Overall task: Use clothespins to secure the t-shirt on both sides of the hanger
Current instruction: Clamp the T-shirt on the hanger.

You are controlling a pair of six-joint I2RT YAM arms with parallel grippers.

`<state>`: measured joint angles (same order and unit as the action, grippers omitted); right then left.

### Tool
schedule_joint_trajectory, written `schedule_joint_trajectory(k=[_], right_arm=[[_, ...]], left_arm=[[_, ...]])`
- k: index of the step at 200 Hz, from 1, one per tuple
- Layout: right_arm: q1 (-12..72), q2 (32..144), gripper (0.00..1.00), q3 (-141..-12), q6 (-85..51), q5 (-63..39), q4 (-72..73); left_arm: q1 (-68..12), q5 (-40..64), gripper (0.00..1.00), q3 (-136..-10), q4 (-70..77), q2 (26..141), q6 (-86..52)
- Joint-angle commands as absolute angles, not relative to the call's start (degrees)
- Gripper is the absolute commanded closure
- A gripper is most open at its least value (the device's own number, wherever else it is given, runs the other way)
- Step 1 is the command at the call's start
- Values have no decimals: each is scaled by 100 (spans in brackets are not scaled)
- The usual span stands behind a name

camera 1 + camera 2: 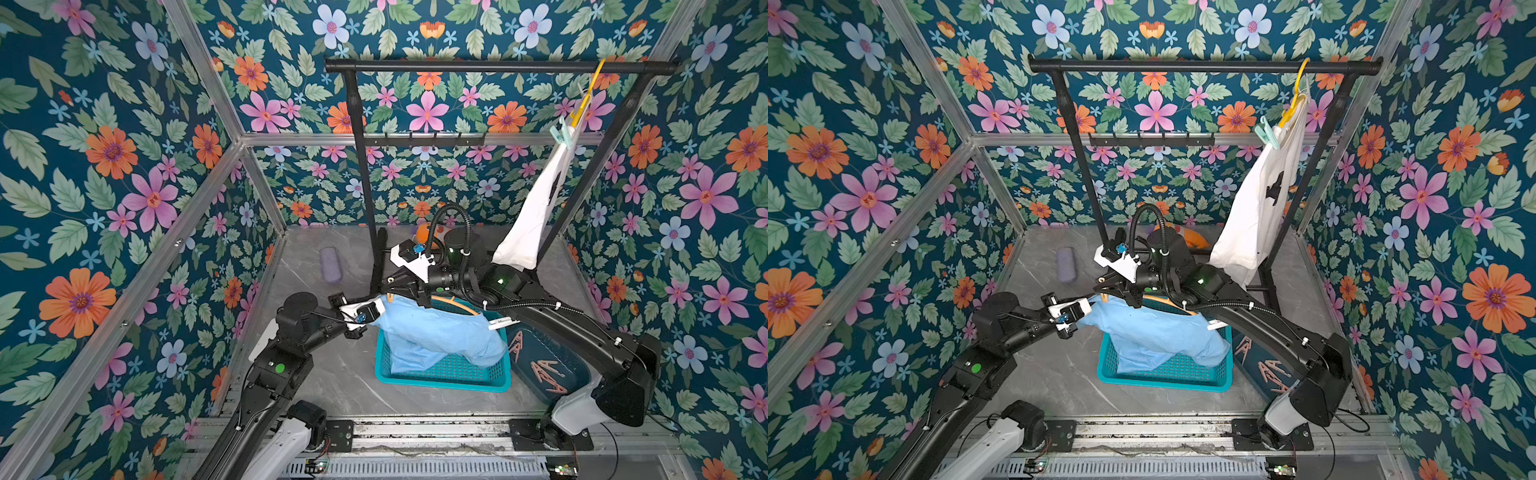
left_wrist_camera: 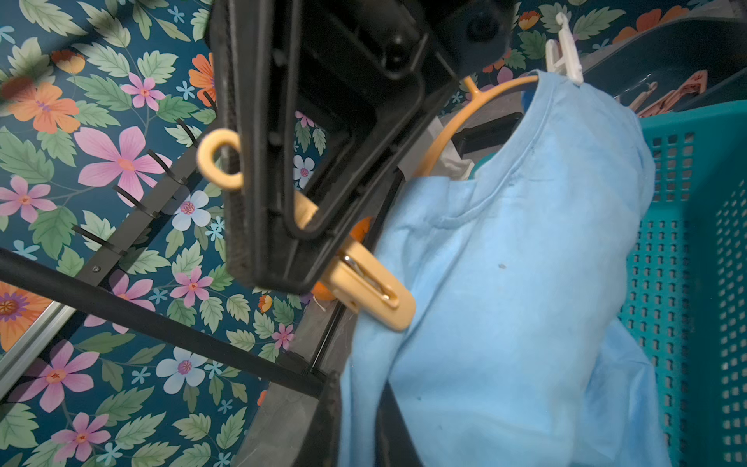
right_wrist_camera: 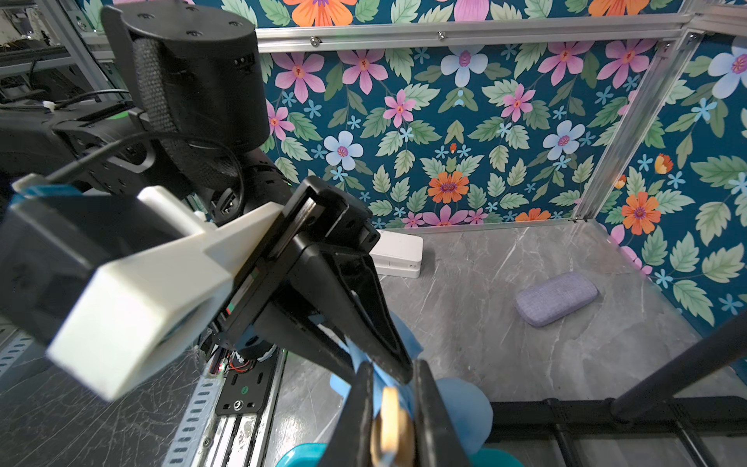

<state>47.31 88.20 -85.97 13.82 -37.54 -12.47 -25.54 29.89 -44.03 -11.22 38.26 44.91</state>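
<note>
Pinning second shoulder above far-left corner of basket [image 1: 440, 384]: squeezing cream-yellow clothespin [image 2: 368, 289] in closed right jaws, pinching t-shirt [image 1: 436, 332] in closed left jaws. Done above basket's right rim with white clothespin [image 1: 503, 323]. Next, likely: seat peg astride hanger [image 2: 444, 130], release.

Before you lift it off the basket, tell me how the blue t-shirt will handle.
Likely floppy: the t-shirt sags in folds over the basket rim. Probably light: a thin hanger carries it. It should slip little where the white clothespin pinches it.
</note>
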Motion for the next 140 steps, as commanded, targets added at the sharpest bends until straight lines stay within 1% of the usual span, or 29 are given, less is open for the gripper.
schedule_joint_trajectory(k=[1, 48, 81, 93, 115, 140], right_arm=[[4732, 8874, 100, -8470, 1564, -3464, -2362], [4750, 8889, 100, -8475, 1998, -3464, -2740], [4873, 9140, 100, -8780, 2442, -3074, -3476], [4863, 9053, 100, -8684, 2375, -2857, -3334], [4755, 8833, 100, -8574, 2238, -2896, -3055], [4754, 8746, 100, -8596, 2039, -2616, -2787]], left_arm=[[-2556, 3218, 100, -4508, 454, 3749, 4138], [-2557, 3322, 100, -4538, 650, 3676, 3902], [-2550, 3374, 100, -4612, 659, 3686, 3771], [-2555, 3380, 100, -4614, 659, 3680, 3761], [-2550, 3324, 100, -4549, 608, 3665, 3849], [-2557, 3313, 100, -4525, 563, 3698, 3885]])
